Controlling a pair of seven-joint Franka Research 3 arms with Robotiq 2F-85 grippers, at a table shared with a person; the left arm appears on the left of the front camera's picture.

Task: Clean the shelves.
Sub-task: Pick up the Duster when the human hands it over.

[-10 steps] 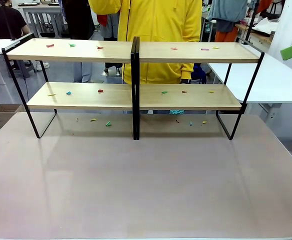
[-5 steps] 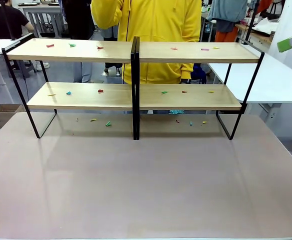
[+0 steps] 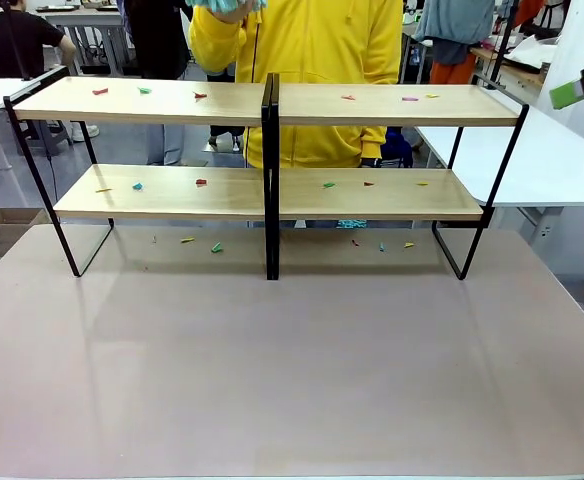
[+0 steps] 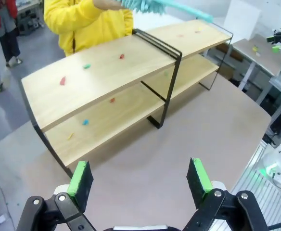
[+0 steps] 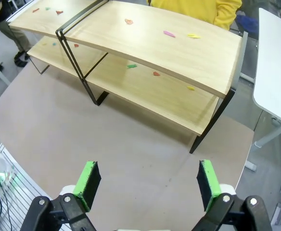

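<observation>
**A:** What is new at the shelves [image 3: 232,193]?

**B:** They stand on the table [image 3: 292,370], with coloured scraps [image 3: 201,183] on every board. Behind them the person [image 3: 302,60] has raised an arm with a teal duster [image 3: 227,4]. I think the sweeping begins soon.

**A:** And the wrist views?

**B:** The front view gives just a tuft. The left wrist view gives more of the duster [image 4: 152,6], above the shelves. The left gripper [image 4: 139,179] and the right gripper [image 5: 147,185] hover before the shelves, spread wide and empty.
</observation>
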